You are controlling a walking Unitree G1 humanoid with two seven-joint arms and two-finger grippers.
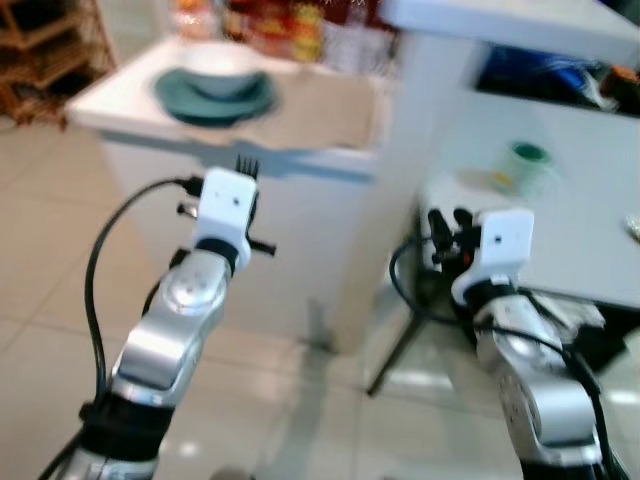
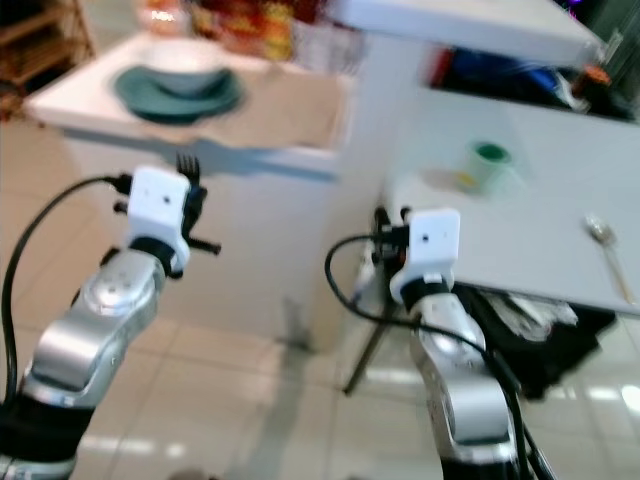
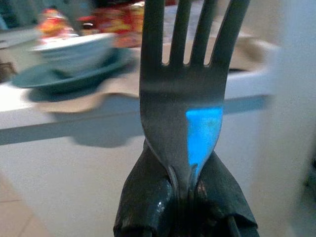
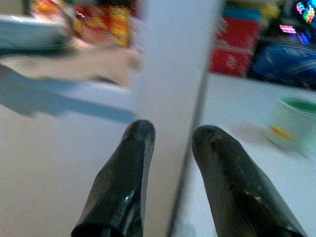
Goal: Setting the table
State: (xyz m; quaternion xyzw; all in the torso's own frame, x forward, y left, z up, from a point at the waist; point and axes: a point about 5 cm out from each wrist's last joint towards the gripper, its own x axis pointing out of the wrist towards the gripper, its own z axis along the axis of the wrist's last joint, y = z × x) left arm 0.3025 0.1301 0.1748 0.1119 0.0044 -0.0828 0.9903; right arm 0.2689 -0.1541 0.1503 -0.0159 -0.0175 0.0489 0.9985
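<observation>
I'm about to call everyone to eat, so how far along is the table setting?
Partly done. A bowl already sits on a teal plate on the tan placemat. In hand: the left hand is shut on a fork, held upright short of the counter. Left: laying the fork beside the plate. A spoon and a cup are over on the white table. The right hand is open.

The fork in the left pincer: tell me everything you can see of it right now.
The fork looks like dull grey metal with four tines, a bluish glare on its neck. It stands upright, tines up, its handle clamped between the black fingers of the left pincer. It is held in the air short of the white counter, touching nothing else.
</observation>
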